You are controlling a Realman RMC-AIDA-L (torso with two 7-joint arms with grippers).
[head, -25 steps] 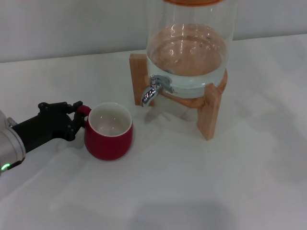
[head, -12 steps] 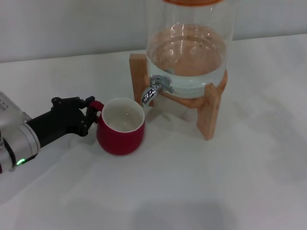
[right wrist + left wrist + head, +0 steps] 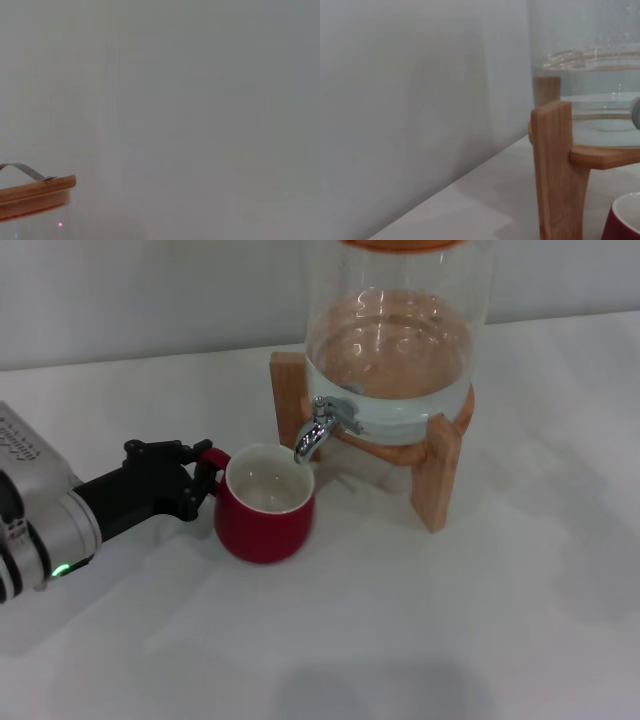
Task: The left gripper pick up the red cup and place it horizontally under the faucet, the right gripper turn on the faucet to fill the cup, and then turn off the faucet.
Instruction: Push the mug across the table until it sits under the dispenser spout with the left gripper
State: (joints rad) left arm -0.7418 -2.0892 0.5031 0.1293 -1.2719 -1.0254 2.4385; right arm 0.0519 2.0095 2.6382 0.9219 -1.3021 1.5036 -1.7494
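The red cup [image 3: 265,505] stands upright on the white table, its rim just under the spout of the chrome faucet [image 3: 322,426]. My left gripper [image 3: 205,480] is shut on the cup's red loop handle at the cup's left side. The cup's edge also shows in the left wrist view [image 3: 625,222]. The faucet sits on a clear glass jar [image 3: 395,340] holding water on a wooden stand [image 3: 435,465]. My right gripper is out of view.
The white table [image 3: 420,620] spreads in front and to the right of the stand. A pale wall [image 3: 150,290] runs behind the jar. The right wrist view shows the jar's wooden lid edge [image 3: 35,197] against the wall.
My left gripper has slid the red cup to the right and slightly back, from well left of the faucet to just under its spout.
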